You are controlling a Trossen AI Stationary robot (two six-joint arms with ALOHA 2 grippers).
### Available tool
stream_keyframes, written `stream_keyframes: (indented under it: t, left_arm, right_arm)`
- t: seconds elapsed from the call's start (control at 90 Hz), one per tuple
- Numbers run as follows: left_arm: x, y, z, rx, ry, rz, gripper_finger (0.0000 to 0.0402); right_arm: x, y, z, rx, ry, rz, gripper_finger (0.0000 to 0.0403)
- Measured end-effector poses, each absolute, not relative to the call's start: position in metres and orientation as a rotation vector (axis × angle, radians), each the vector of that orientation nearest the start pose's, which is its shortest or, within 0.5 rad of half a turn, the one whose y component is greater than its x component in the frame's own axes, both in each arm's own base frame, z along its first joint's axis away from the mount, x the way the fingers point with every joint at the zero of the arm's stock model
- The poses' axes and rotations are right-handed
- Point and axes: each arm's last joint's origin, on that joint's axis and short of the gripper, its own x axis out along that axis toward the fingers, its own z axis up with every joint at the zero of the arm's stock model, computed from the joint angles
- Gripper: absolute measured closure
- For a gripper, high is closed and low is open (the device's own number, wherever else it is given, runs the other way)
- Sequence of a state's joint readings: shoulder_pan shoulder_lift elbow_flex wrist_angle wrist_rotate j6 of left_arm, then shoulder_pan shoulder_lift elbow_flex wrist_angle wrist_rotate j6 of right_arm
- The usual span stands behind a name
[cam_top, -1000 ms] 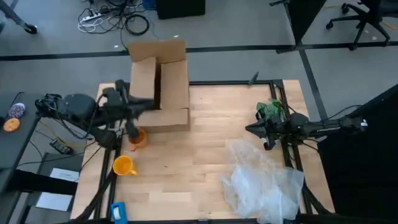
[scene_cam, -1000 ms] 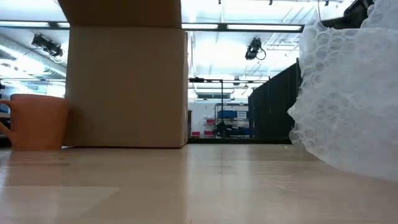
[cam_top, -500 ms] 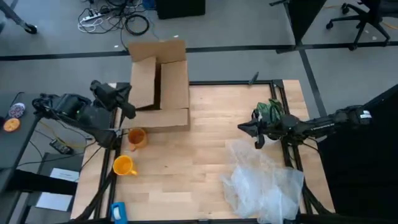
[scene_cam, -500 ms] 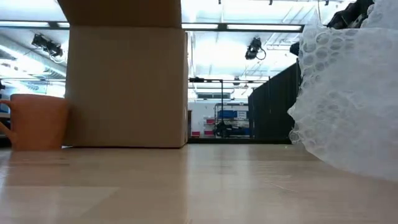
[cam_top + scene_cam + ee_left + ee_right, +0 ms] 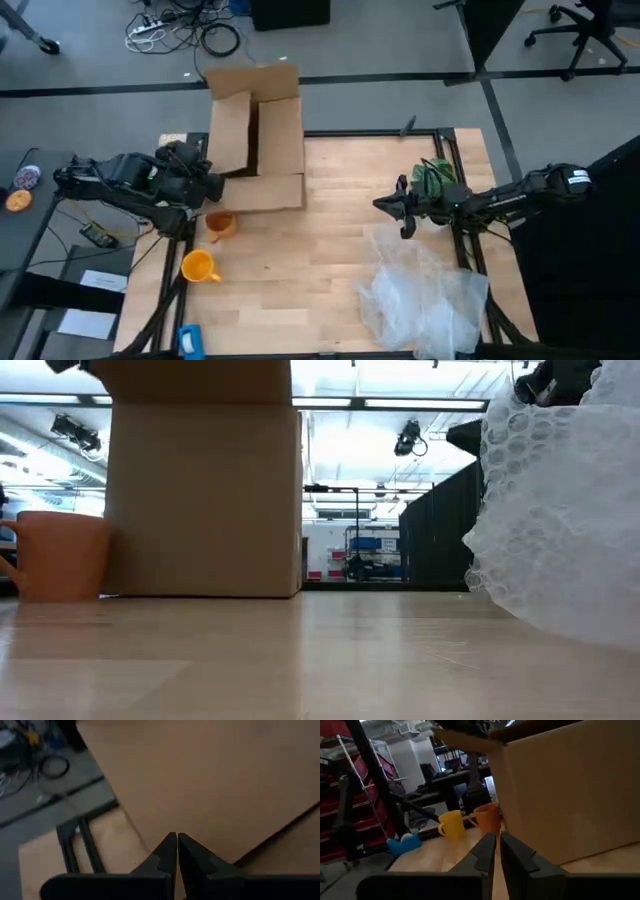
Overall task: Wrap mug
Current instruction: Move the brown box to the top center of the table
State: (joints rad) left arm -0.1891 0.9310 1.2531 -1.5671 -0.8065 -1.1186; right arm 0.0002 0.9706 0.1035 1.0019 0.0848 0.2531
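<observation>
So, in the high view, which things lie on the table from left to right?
Yellow mug → orange mug → box → right pincer → plastic sheet.

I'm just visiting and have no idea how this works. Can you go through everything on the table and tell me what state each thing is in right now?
Cardboard box: upright, top flaps open.
Orange mug: upright, beside the box, unwrapped.
Yellow mug: near the table's left edge, unwrapped.
Bubble wrap sheet: crumpled, loose on the table.
Left gripper: shut, empty, at the box's left side.
Right gripper: shut, empty, above the bubble wrap's far edge.
</observation>
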Motion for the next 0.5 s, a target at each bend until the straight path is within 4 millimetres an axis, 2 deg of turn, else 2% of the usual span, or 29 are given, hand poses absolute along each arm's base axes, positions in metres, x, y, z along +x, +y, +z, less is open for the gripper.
stream_keyframes:
  t: [0.156,0.267,0.5]
  left_arm:
    - [0.113,0.005,0.358,-0.400,0.665,1.083,0.0401]
    - [0.128,0.004,0.357,-0.421,0.630,1.066,0.0401]
    - [0.182,-0.004,0.355,-0.277,0.603,0.892,0.0401]
  right_arm:
    - [0.179,-0.002,0.188,0.257,-0.124,-0.067,0.0396]
    - [0.184,-0.002,0.188,0.256,-0.112,-0.061,0.0396]
    - [0.194,-0.001,0.193,0.254,-0.105,-0.034,0.0396]
